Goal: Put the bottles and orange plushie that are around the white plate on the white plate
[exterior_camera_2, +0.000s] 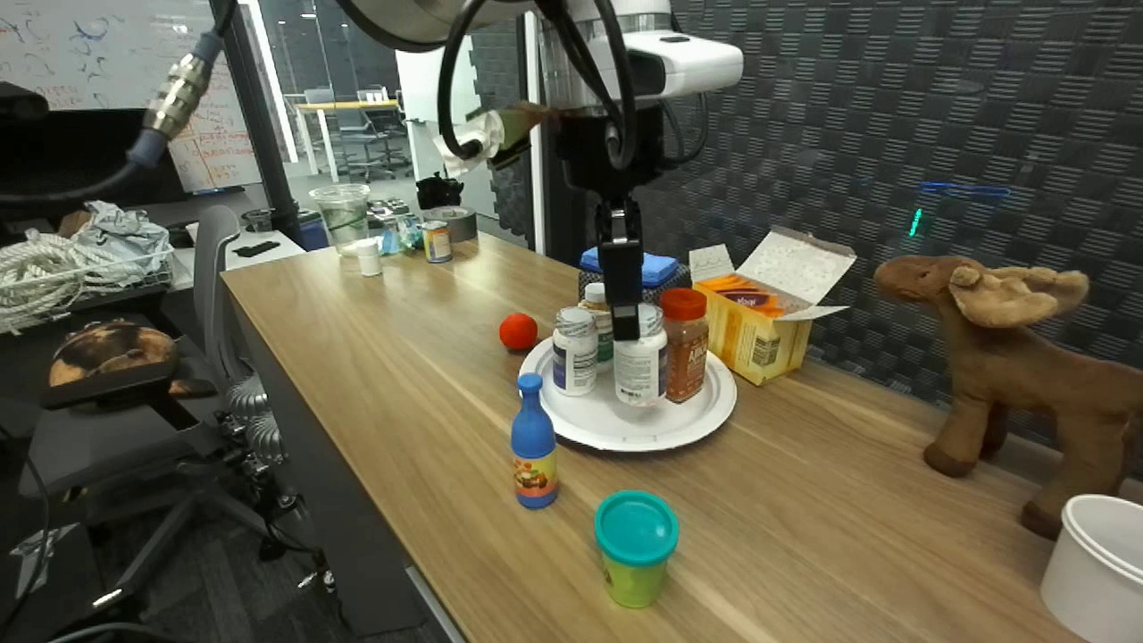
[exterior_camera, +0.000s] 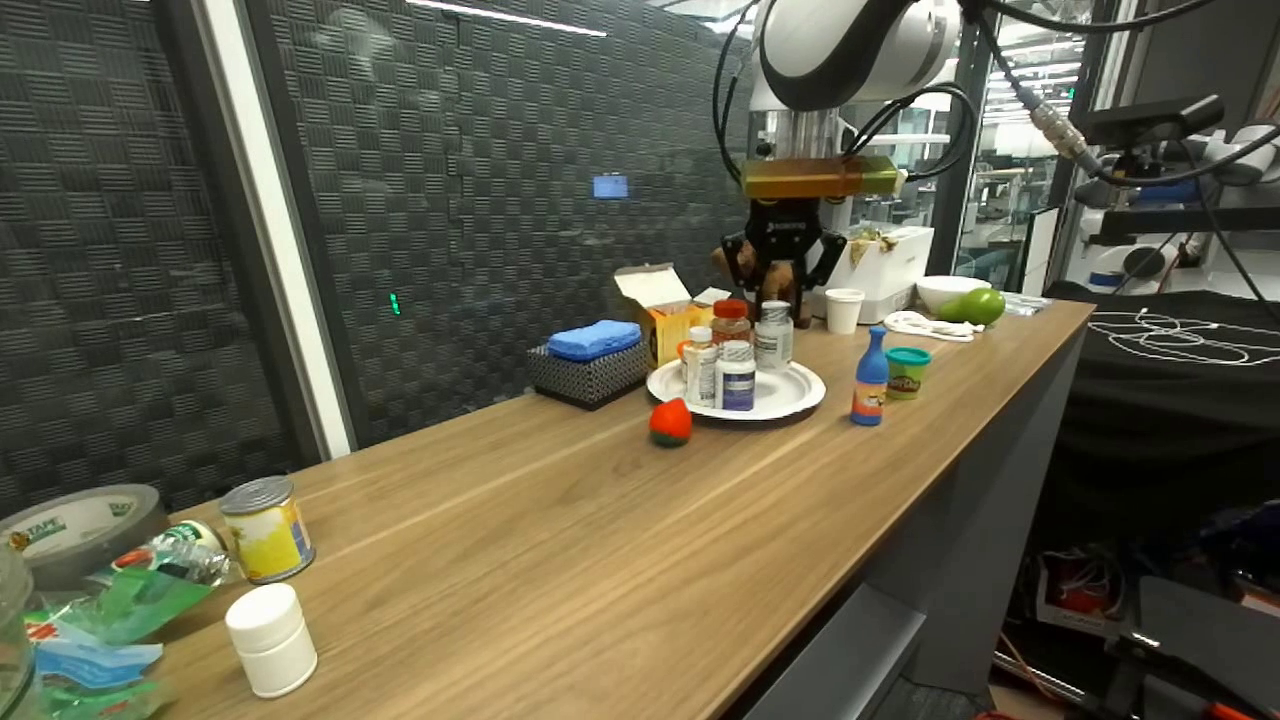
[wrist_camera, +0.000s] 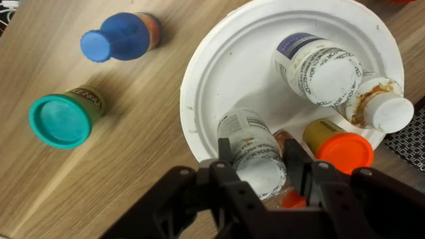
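Evidently, the step in hand is setting a bottle down. The gripper [wrist_camera: 258,146] points down over the white plate [wrist_camera: 219,76], and its fingers pinch a white bottle [wrist_camera: 244,127] near the cap, one to either side. That bottle is inside the rim, so close to the red-capped bottle [exterior_camera_2: 686,344] that I can't say whether they touch; nor can I tell if its base rests on the plate or hangs just above. A purple-labelled bottle [wrist_camera: 317,69] and a stained bottle [wrist_camera: 375,101] stand on the plate too. The orange plushie [exterior_camera: 670,423] sits out on the wooden counter [exterior_camera: 520,560], near the rim but apart from it, and the blue bottle [exterior_camera_2: 534,442] stands upright off the plate, with a teal-lidded tub [exterior_camera_2: 636,546] near it. What comes next, I'd say, calls for settling that base flat, parting the fingers gently so they don't knock the red-capped bottle, and rising straight up. After that the plushie seems the likely target, wanting a low approach and a soft squeeze. If the blue bottle counts, it needs standing room as well.
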`<action>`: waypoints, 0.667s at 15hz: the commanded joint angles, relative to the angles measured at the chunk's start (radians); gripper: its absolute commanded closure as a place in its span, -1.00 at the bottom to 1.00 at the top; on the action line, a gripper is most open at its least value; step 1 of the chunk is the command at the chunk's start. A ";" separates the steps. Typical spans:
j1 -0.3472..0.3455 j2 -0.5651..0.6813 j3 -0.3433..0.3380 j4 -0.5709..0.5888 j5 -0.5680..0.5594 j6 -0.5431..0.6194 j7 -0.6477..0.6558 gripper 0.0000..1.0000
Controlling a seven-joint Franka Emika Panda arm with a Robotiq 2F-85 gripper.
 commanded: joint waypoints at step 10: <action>-0.029 0.062 -0.018 0.031 0.140 0.071 -0.090 0.63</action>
